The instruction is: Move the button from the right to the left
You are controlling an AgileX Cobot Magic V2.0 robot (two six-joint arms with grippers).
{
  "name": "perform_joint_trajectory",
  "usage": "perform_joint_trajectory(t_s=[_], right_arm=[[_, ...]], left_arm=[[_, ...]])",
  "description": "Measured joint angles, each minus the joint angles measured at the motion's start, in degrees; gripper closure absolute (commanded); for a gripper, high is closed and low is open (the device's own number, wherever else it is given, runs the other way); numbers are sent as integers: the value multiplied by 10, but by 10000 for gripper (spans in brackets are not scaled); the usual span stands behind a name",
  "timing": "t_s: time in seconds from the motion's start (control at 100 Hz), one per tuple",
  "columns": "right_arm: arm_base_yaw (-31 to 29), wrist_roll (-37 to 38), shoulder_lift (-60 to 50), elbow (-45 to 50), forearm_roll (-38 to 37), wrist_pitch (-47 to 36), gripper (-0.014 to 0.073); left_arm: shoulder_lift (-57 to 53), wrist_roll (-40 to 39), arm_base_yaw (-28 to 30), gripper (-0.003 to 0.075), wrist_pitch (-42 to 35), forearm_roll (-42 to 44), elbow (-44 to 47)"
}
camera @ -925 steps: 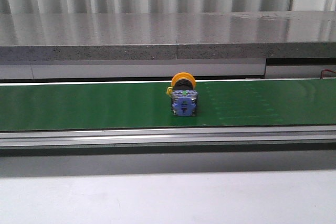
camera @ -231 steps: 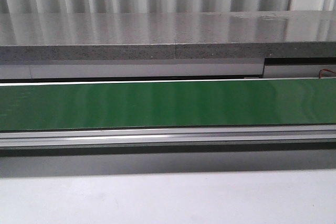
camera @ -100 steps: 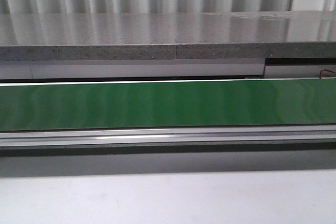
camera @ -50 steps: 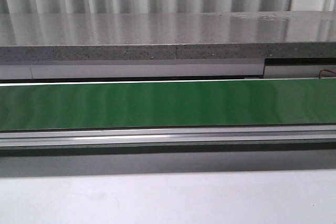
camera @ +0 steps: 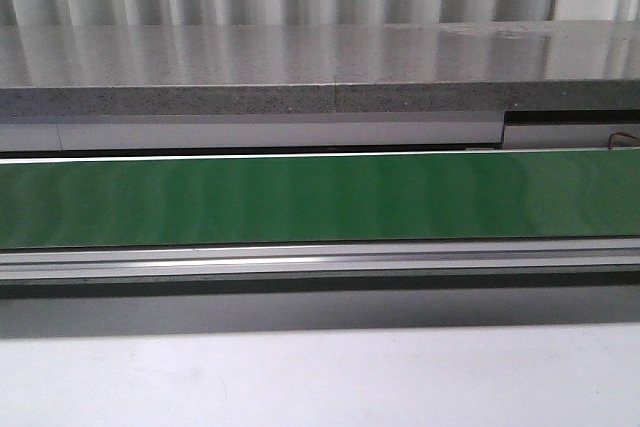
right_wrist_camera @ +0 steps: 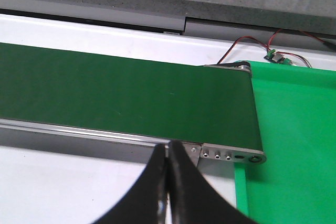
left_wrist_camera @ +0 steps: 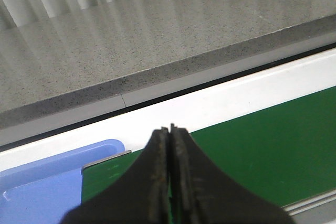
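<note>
Smooth green belt (camera: 320, 199), speckled stone ledge (camera: 300, 67)

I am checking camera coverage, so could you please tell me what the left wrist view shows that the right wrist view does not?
Only the left wrist view shows a blue tray at one end of the belt and the left gripper, shut on nothing. Only the right wrist view shows the belt's other end with its roller, a bright green mat, red and black wires to a small circuit board, and the right gripper, also shut and empty. Both show the green belt and the grey counter. The button appears in neither.
</note>
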Motion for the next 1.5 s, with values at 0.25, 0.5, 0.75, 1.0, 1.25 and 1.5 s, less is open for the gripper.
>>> perform_joint_trajectory(t_s=[0.25,0.5,0.75,1.0,1.25,1.5], right_arm=[[0,0,0,0,0,0,660],[0,0,0,0,0,0,660],[0,0,0,0,0,0,660],[0,0,0,0,0,0,660],[0,0,0,0,0,0,660],[0,0,0,0,0,0,660]], left_arm=[[0,0,0,740,0,0,0],[0,0,-2,740,1,0,0],[0,0,-29,740,-3,0,0],[-1,-14,-47,740,-59,5,3],[-28,-341,-99,740,-116,290,28],[-108,-629,-113,740,-217,555,128]])
